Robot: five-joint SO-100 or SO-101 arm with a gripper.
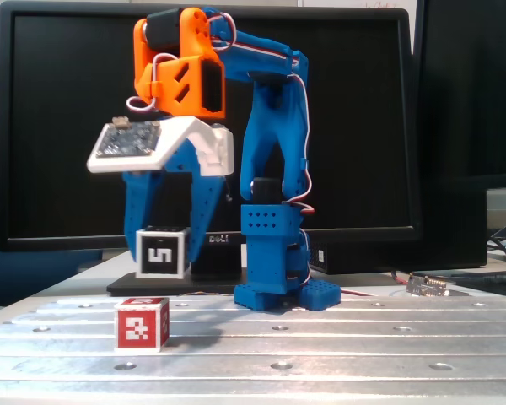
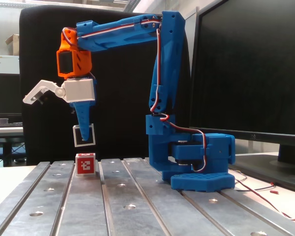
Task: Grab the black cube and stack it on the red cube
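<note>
I've got the black cube (image 1: 162,252) clamped between the blue fingers of the gripper (image 1: 163,245), jaws closed down to the cube's width, and it hangs clear of the metal table (image 1: 337,346). I'm holding it high so it can pass over the red cube (image 1: 141,323) without knocking it. In a fixed view from the front, the red cube sits at about 7 o'clock from the black one, a small gap of air between them. In a fixed view from the side, the black cube (image 2: 84,135) is almost straight at 12 o'clock above the red cube (image 2: 85,164), tilted a little. So my read: nearly lined up, not yet set down. The black cube shows a white-bordered face with a white "5" on it, edges crisp. The red one shows a red label with a white pixel pattern, resting flat on a table rib.
</note>
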